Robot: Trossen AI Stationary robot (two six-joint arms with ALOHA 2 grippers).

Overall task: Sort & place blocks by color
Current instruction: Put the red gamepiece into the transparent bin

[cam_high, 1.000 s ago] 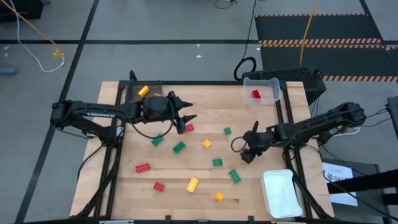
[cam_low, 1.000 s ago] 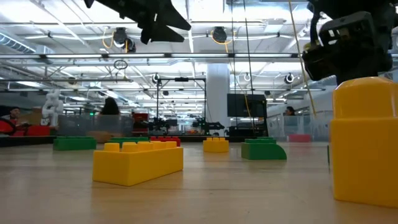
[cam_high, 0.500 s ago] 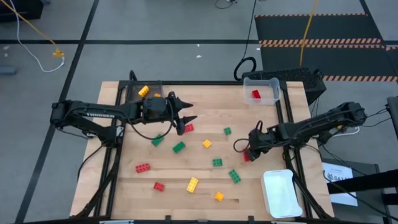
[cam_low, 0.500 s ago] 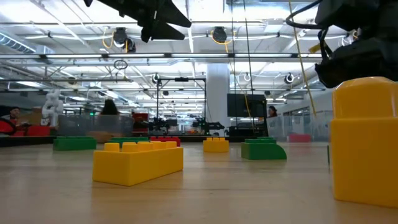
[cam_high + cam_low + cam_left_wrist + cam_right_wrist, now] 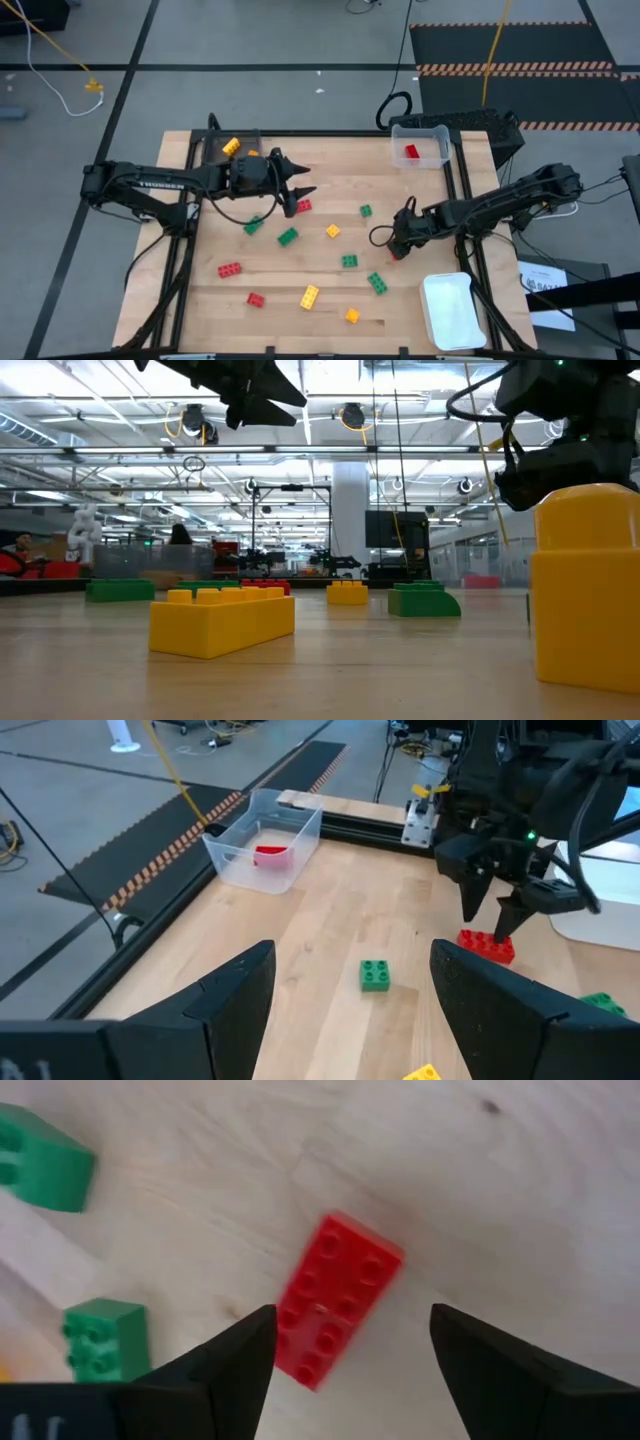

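High view shows a light wooden desk [image 5: 330,300] with many small studded plastic toy blocks spread over it. The right hand [image 5: 398,247] is low over a long red studded block [image 5: 336,1300] near the right side of the desk. In the right wrist view its two dark fingers [image 5: 222,1370] stand wide apart with the red block on the wood between them, and they do not touch it. The left wrist view shows the same hand [image 5: 485,915] pointing down, with its tips just above that red block [image 5: 487,945].

The left hand [image 5: 300,185] hangs above the desk near the back left part. Its fingers [image 5: 500,1010] are spread wide and hold nothing.

A small green square block [image 5: 376,974] lies near the red one. More green blocks [image 5: 288,236], yellow blocks [image 5: 310,296] and red blocks [image 5: 229,269] lie apart from each other across the middle and front of the desk.

A clear plastic box [image 5: 420,146] sits at the back right corner with one red block [image 5: 411,151] inside. A white tray [image 5: 453,310] sits at the front right corner. A dark tray [image 5: 215,152] at the back left holds a yellow block [image 5: 231,146].
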